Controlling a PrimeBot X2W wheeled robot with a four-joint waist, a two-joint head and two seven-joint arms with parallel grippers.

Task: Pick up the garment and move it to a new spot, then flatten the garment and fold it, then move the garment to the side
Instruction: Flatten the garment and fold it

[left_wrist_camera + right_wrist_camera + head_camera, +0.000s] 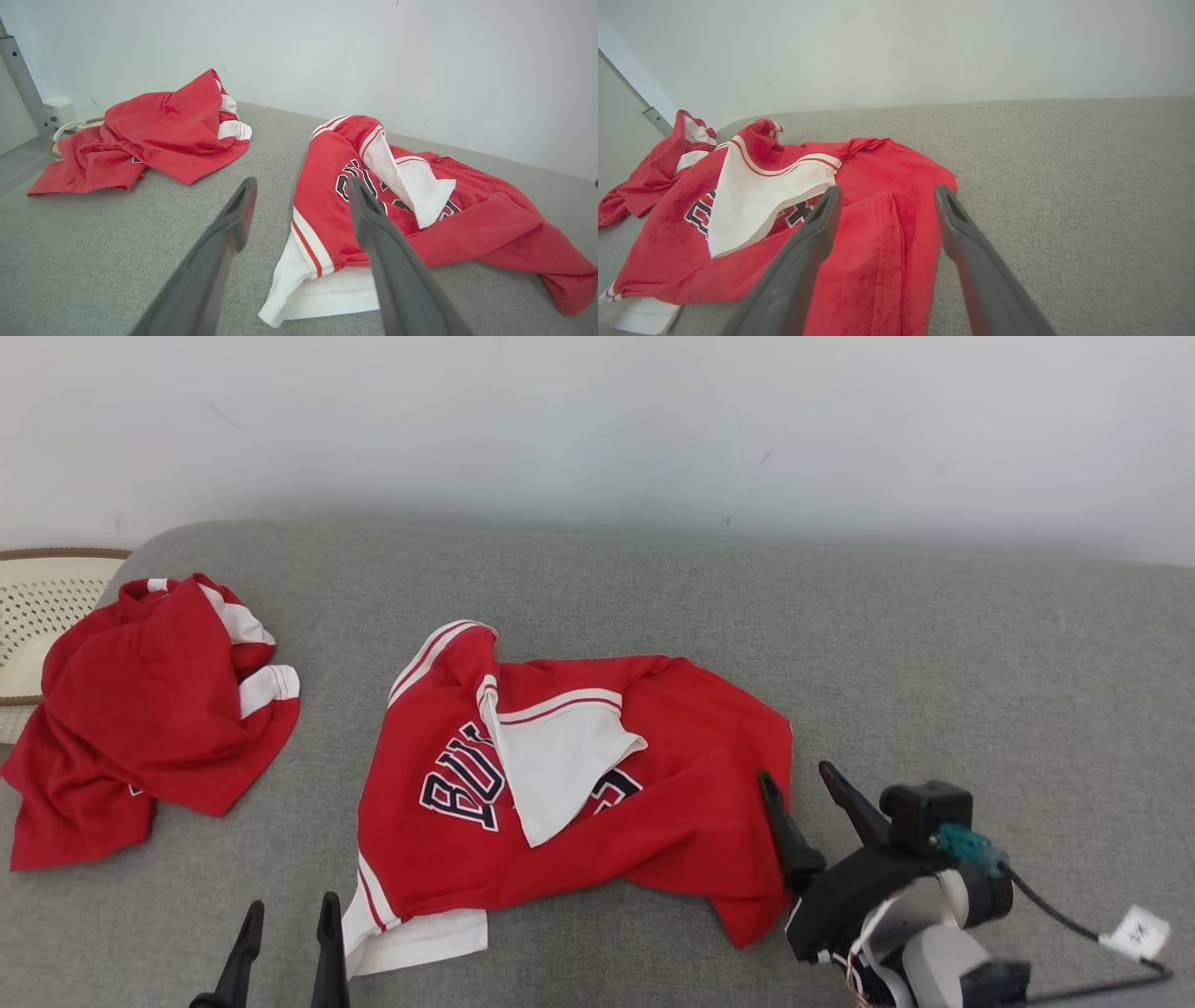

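L gripper [289, 917] is spread wide w/ nothing btwn its fingers. The red jersey [644, 821] lies crumpled on the grey cushion [934, 663], its white hem just right of and ahead of that gripper. R gripper [796, 777] is also apart and empty, fingertips over the jersey's right edge (touching or not, can't tell). A 2nd red garment [140, 719] sits ahead-left of the L gripper, well apart.

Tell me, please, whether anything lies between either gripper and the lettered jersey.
Nothing visible does. The open right gripper is over the lettered red jersey at its right edge, the open left gripper beside its white hem; the other red garment lies apart.
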